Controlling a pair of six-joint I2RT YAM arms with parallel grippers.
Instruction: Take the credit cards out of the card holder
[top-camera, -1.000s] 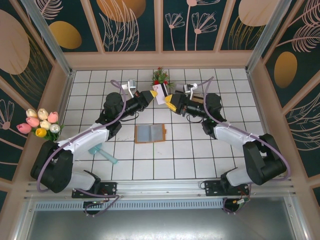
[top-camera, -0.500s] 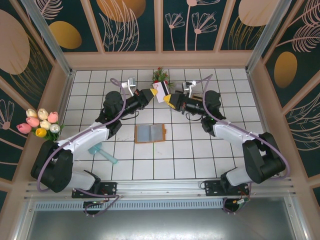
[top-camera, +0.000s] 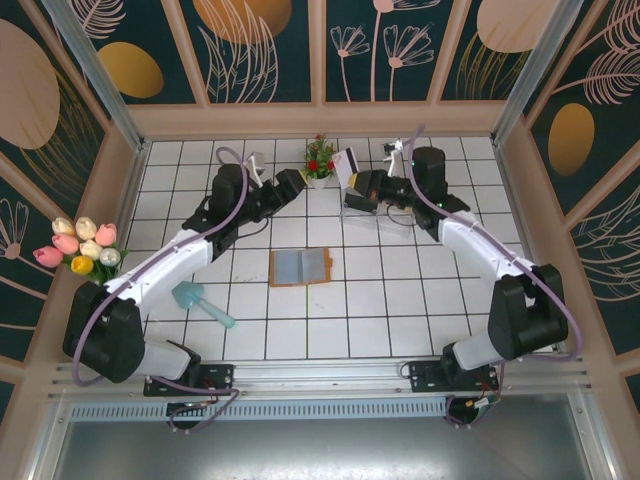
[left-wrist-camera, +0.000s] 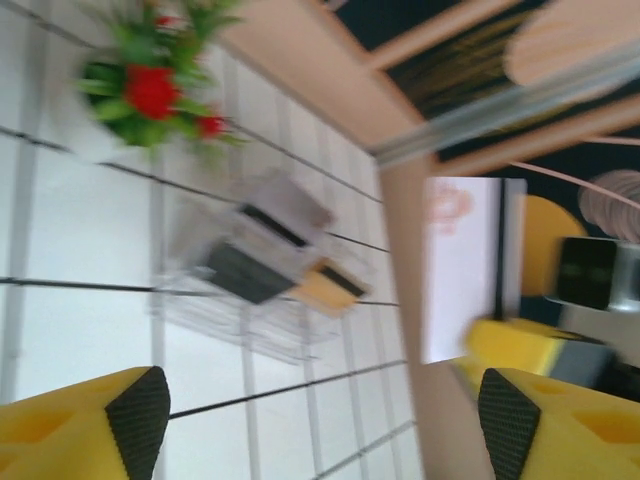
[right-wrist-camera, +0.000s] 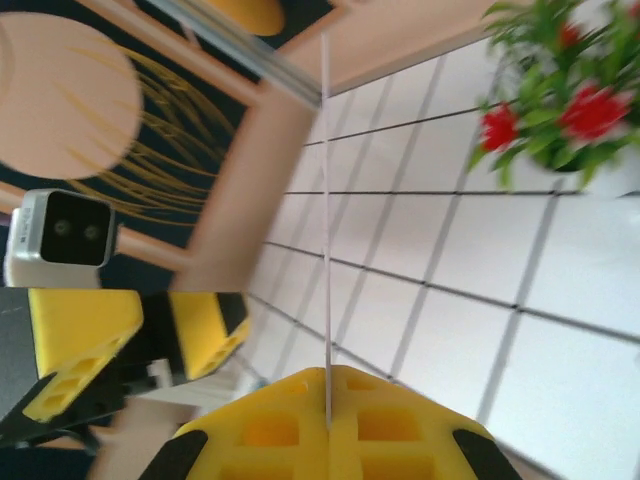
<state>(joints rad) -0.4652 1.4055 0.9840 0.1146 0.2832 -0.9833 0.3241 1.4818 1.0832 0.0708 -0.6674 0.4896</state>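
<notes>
The card holder (top-camera: 300, 267) lies open on the tiles in the middle, with greyish-teal credit cards (top-camera: 290, 264) in its pockets. A teal toy scoop lies loose on the floor to its left. At the back, my right gripper (top-camera: 357, 183) is shut on a white card with a dark stripe (top-camera: 349, 163), which stands edge-on (right-wrist-camera: 326, 200) between the yellow jaws (right-wrist-camera: 328, 378). My left gripper (top-camera: 296, 184) is open beside it, a short gap away. Its pads (left-wrist-camera: 140, 410) stand wide apart with nothing between them, and the white card (left-wrist-camera: 462, 270) shows to their right.
A clear plastic tray (left-wrist-camera: 200, 310) holding a dark card and an orange-tan card (left-wrist-camera: 330, 287) sits under the right gripper (top-camera: 358, 210). A small potted red-flower plant (top-camera: 320, 160) stands at the back between the grippers. Tulips (top-camera: 80, 245) rest on the left wall.
The left gripper has opened and let go of the white card, then drawn back left. The right gripper, shut on the card, has carried it back and right, over the tray.
</notes>
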